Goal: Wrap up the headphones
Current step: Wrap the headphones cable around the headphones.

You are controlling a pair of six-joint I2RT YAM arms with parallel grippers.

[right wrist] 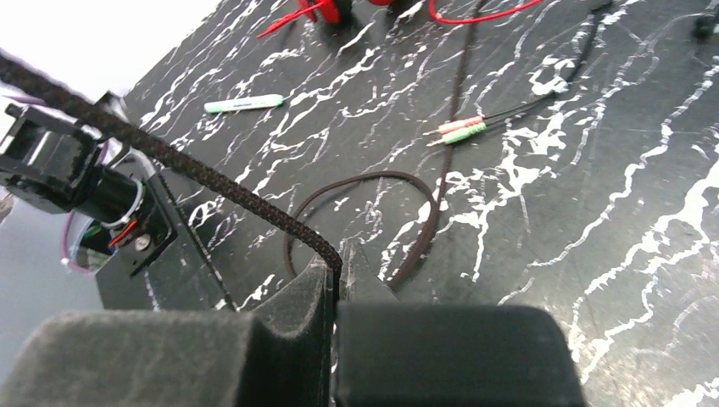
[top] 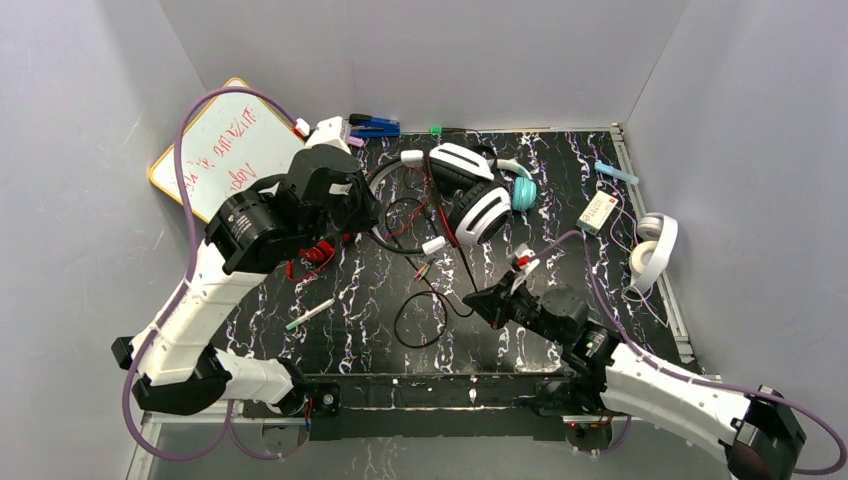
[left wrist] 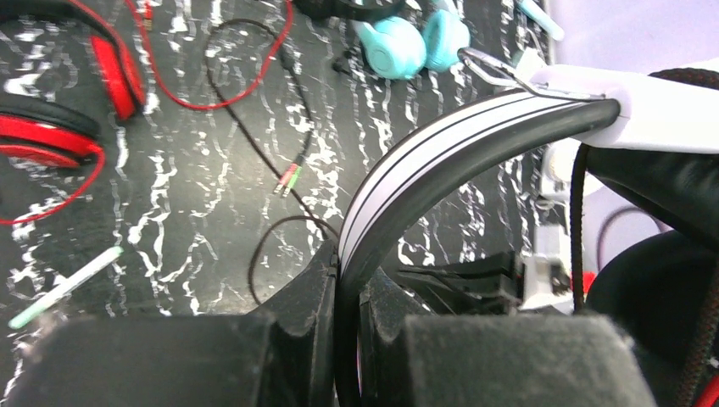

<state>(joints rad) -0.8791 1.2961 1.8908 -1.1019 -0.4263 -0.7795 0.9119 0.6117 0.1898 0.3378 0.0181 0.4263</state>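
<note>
The left pincer point(left wrist: 348, 284) is clamped on the striped headband point(left wrist: 424, 161) of the white-and-black headphones point(top: 480, 205), which hang over the back middle of the worktop point(top: 345, 340). The right pincer point(right wrist: 337, 270) is shut on a black braided cord point(right wrist: 212, 178) and holds it just above the worktop, nearer the front. The red headphones point(left wrist: 51, 144) lie to the left, partly under the left arm. The teal headphones point(left wrist: 394, 47) sit just beside the white-and-black pair. The white headphones point(top: 655, 250) rest at the far right edge.
</note>
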